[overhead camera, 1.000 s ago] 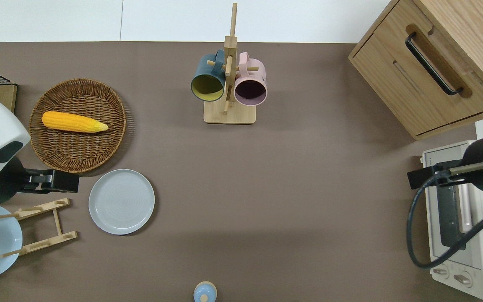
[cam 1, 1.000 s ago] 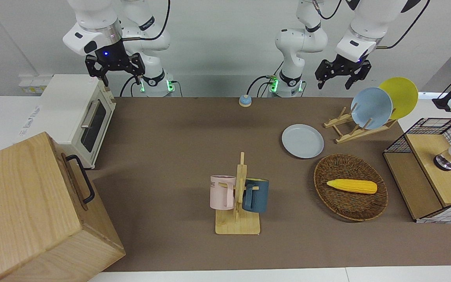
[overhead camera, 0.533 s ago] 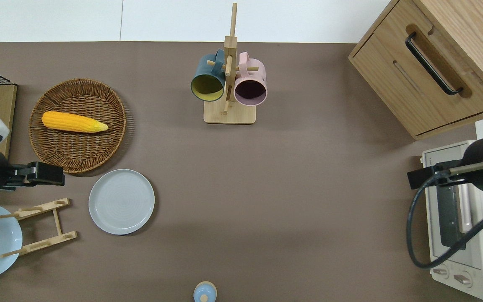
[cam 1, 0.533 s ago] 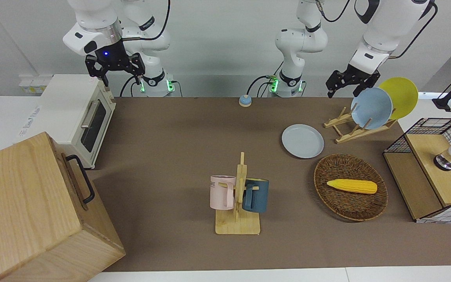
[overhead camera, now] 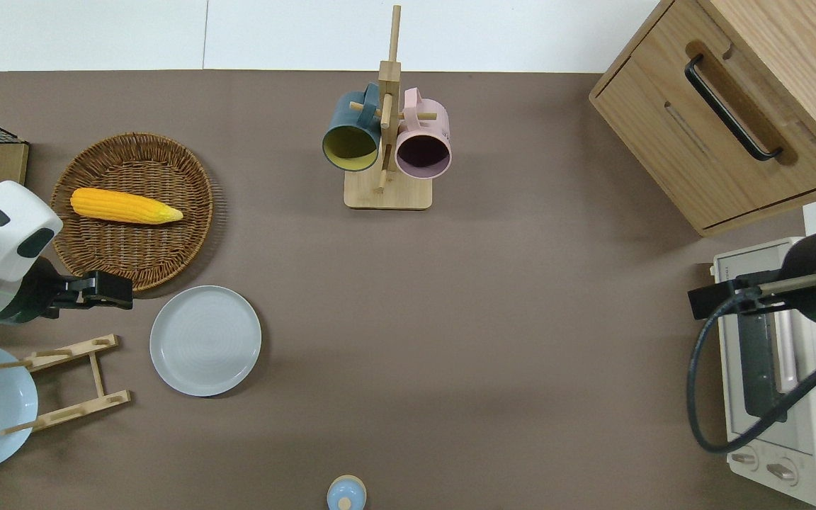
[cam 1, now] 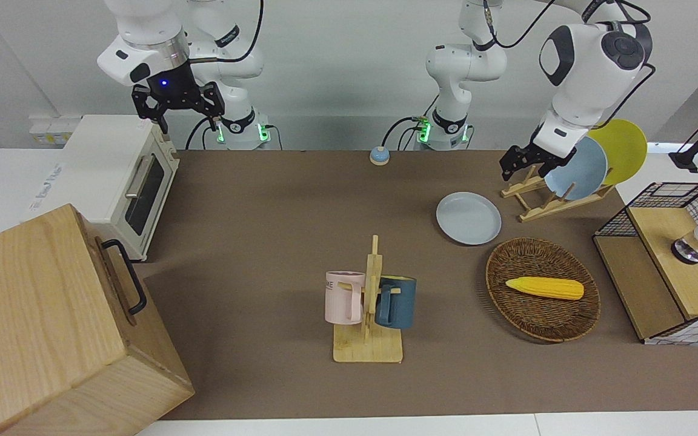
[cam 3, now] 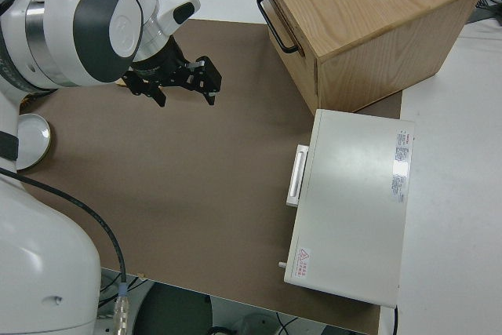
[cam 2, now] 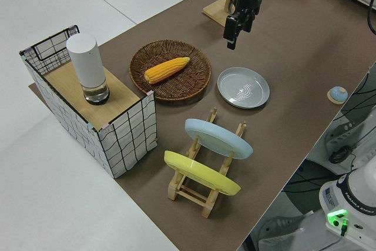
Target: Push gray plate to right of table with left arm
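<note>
The pale gray round plate with a shallow raised rim (overhead camera: 205, 341) lay flat on the long brown bench with white edges (overhead camera: 493, 340), toward the left arm's end of it and well in from every edge. Just beside it, farther from the robots, sat the round woven wicker tray (overhead camera: 167, 244) holding a yellow corn cob (overhead camera: 125, 205); toward the left arm's end edge stood the slatted wooden plate rack (overhead camera: 35, 363), which carried a light blue round plate (cam 1: 582, 172) and a yellow round plate (cam 1: 624, 148) leaning on edge. The left arm's black two-fingered hand (overhead camera: 107, 292) hung over the bench in the gap between the wicker tray and the rack, clear of the gray plate's rim and touching nothing (its fingers were spread wide open). The right arm, with its own black hand (cam 1: 176, 103), was parked. Near the middle of the bench, toward the edge farthest from the robots, a wooden mug tree (overhead camera: 387, 142) carried a dark blue mug (overhead camera: 351, 134) and a pink mug (overhead camera: 423, 142).
</note>
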Robot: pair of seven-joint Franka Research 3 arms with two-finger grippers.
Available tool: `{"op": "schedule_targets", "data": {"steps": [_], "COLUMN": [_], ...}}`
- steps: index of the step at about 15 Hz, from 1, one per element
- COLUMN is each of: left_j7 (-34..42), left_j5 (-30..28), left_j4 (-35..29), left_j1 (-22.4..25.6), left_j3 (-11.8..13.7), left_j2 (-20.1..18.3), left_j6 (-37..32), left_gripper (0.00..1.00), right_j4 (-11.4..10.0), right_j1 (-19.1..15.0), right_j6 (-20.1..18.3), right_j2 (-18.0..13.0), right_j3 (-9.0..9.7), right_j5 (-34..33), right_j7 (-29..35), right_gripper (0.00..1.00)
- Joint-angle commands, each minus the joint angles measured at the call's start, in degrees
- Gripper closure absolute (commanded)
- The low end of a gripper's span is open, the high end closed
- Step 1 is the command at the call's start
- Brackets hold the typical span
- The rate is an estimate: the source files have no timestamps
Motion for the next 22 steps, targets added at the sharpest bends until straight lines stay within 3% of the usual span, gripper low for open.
{"op": "schedule_targets", "data": {"steps": [1,8,11,18,22], "left_j7": [1.5,1.9,2.5,6.9,6.9], "left_j5": [-0.8,-2.5,-3.6,-5.0,-5.0], "left_j4": [-7.0,-17.9,-20.0,-23.4,-24.0], "left_j1": [1.7,3.6,3.7,5.8,5.1], "left_j3": [0.2,0.3,0.3,0.3,0.1], "left_j2": [-1.3,-0.8,2.3,5.3,6.8], "left_j6": [6.1,17.0,20.4,26.1,27.1], "left_gripper": [0.02,0.03,0.04,0.06,0.16], "right_j4": [-0.2,-0.2,-0.2,-0.2,-0.2], "right_j1": [-0.5,-0.5,-0.5,-0.5,-0.5], "right_j6": [-0.7,-0.7,-0.7,-0.7,-0.7], "right_j2": [-0.6,-0.6,-0.6,-0.6,-0.6], "right_j3": [0.30,0.30,0.30,0.30,0.30], "right_j5": [0.1,0.1,0.1,0.1,0.1], "right_j7": [-0.4,-0.4,-0.4,-0.4,-0.4], "right_gripper": [0.005,0.005,0.005,0.005,0.005]}}
